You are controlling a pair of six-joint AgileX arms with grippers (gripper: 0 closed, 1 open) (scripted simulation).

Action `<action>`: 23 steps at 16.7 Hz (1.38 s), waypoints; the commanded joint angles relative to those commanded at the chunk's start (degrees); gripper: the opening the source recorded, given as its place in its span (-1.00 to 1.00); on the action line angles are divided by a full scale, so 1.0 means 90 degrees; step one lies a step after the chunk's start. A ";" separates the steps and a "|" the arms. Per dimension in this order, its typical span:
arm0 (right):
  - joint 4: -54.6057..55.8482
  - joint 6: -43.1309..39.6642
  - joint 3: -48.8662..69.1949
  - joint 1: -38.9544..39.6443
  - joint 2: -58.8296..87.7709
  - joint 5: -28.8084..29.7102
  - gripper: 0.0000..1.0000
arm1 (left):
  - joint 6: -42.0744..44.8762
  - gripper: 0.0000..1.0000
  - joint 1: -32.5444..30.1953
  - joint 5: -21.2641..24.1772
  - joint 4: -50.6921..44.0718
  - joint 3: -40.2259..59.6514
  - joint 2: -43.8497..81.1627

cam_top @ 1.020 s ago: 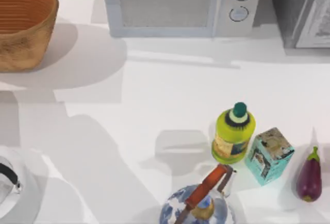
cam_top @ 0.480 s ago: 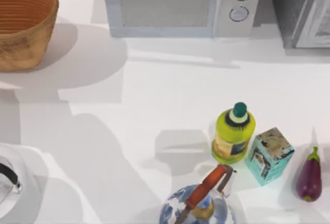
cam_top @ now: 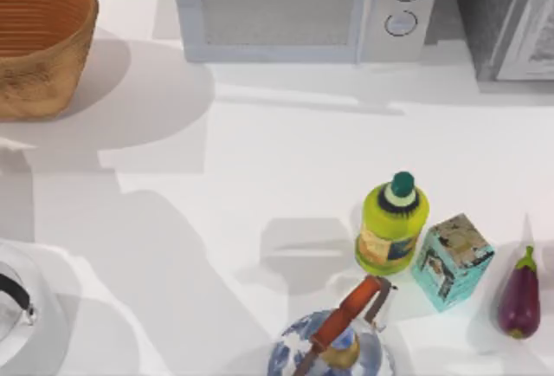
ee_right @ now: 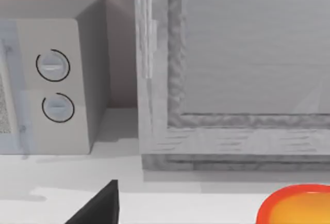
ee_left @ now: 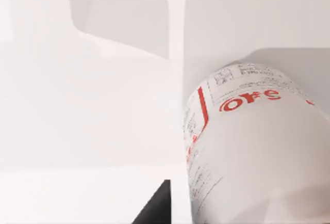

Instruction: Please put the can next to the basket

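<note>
The can [ee_left: 252, 146], white with red lettering, looms close before the left wrist camera over the white worktop [cam_top: 286, 168]; whether the left fingers clasp it I cannot tell. The basket [cam_top: 39, 38] sits at the worktop's far left corner. The right fingers' state I cannot tell either.

A: Any lettering you can make out?
B: Red letters on the can [ee_left: 252, 146], right half of the left wrist frame; they look like "OFe", partly cut off. The small print beside them is too fine to read.
A: And the bottle [cam_top: 391, 224] or carton [cam_top: 452, 260]?
B: Labels there, nothing legible.
</note>
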 joint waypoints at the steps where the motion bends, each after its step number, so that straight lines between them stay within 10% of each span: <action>1: 0.0000 0.0000 0.0000 0.0000 0.0000 0.0000 1.00 | 0.0000 0.96 0.0000 0.0000 0.0000 0.0000 0.0000; 23: 0.0000 0.0000 0.0000 0.0000 0.0000 0.0000 1.00 | 0.0019 1.00 0.0047 -0.0004 -0.0910 0.0749 -0.0173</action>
